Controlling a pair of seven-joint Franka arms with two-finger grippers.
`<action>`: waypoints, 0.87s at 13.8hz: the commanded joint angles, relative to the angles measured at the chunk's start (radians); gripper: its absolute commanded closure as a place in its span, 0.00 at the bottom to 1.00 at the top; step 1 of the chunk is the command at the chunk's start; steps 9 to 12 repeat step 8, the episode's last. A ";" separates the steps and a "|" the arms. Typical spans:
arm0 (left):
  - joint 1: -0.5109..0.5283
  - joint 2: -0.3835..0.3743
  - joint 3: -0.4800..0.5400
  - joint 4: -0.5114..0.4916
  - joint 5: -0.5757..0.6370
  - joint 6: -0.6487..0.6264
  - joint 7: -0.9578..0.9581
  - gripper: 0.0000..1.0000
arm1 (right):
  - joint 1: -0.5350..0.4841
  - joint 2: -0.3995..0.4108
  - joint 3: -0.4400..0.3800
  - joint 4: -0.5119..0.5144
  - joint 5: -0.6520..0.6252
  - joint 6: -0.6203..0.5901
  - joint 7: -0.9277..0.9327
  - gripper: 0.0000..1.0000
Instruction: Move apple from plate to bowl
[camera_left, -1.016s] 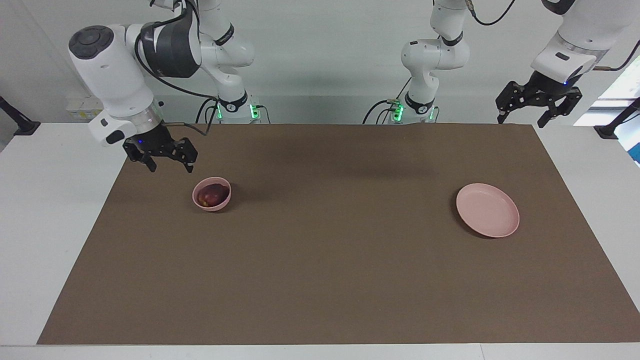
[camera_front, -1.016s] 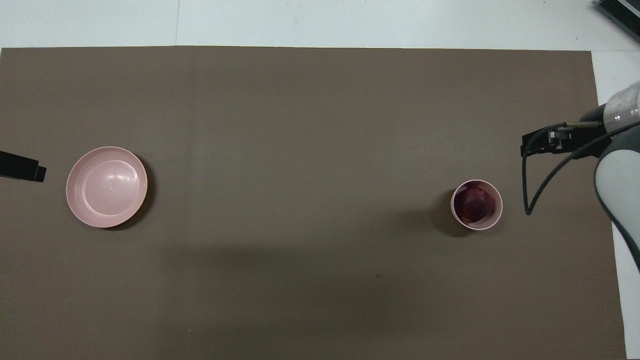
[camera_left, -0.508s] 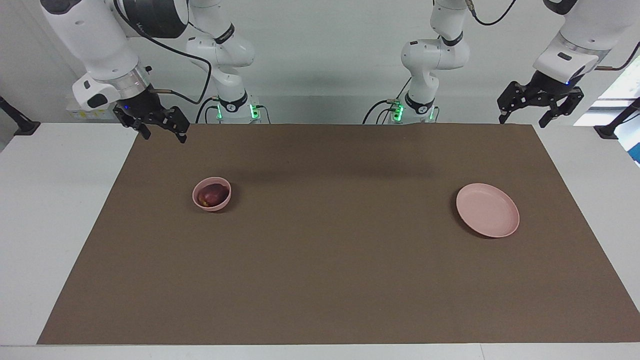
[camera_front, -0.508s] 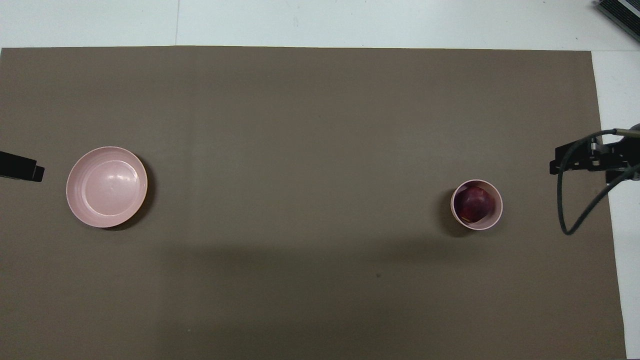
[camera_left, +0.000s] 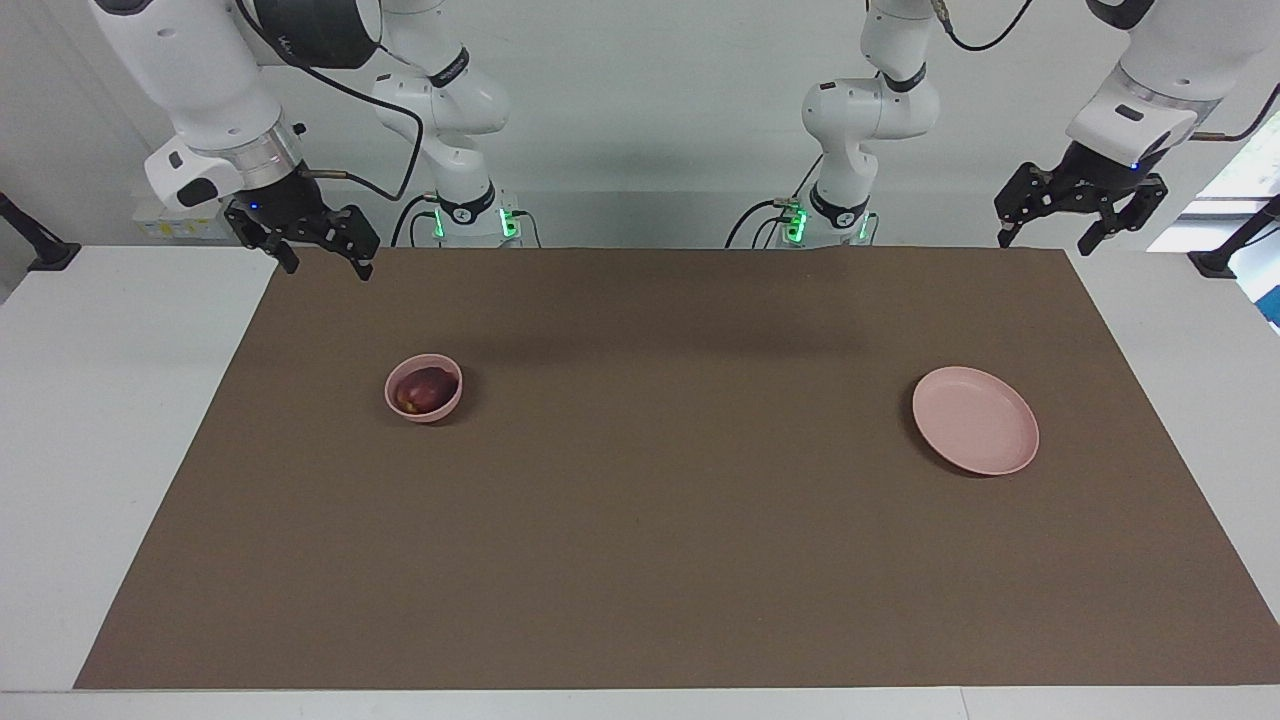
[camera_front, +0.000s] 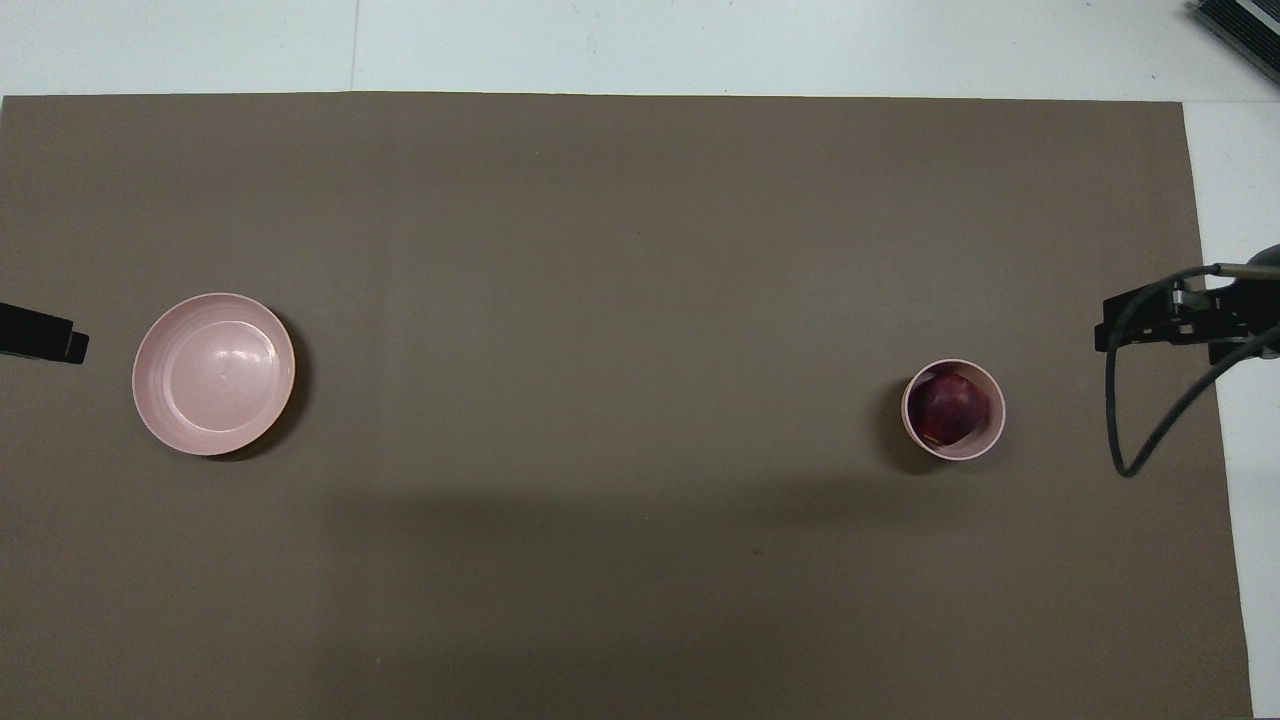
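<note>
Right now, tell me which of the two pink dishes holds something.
The small deep pink bowl, holding a dark red apple; the wide pink plate is bare.

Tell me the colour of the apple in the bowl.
Dark red, near maroon, apple with a yellowish patch; clearest in the overhead view.

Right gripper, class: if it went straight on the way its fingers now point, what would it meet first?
The right gripper points down, raised over the brown mat's corner at the right arm's end. It would probably meet the mat first, not the bowl holding the apple. Depth is hard to judge.
</note>
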 joint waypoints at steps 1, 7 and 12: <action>-0.002 -0.010 0.004 -0.008 0.009 0.006 0.004 0.00 | -0.005 -0.014 0.006 0.004 -0.008 -0.012 -0.019 0.00; -0.002 -0.012 0.005 -0.009 0.009 0.004 0.007 0.00 | -0.019 -0.015 -0.004 -0.001 -0.007 -0.003 -0.019 0.00; -0.002 -0.012 0.005 -0.009 0.009 0.004 0.010 0.00 | -0.017 -0.015 -0.004 -0.001 -0.008 -0.002 -0.016 0.00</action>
